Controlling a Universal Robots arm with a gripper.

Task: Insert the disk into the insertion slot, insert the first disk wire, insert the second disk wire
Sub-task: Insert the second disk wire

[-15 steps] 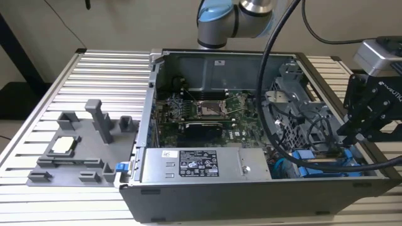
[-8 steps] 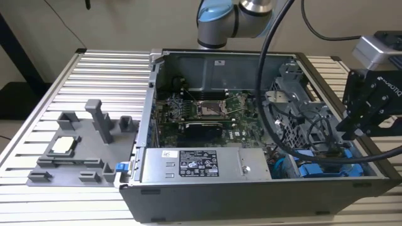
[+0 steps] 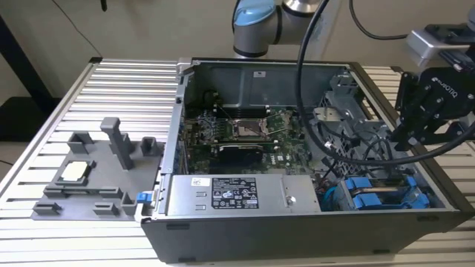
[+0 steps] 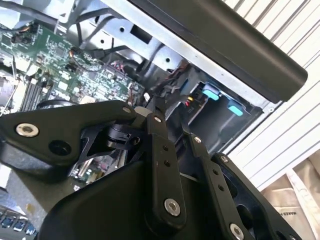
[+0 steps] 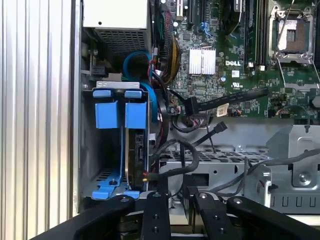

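While the gripper hangs over one end of the open computer case, it is only slightly open. Just below it, the disk stands on edge in the insertion slot, its blue front beside a second blue carrier. Beyond these, farther from the gripper, the silver power-supply box bears a white label printed in black. The case rests on a ribbed aluminium table. A grey fixture tray sits well away from the gripper, and a pale wall stands behind.
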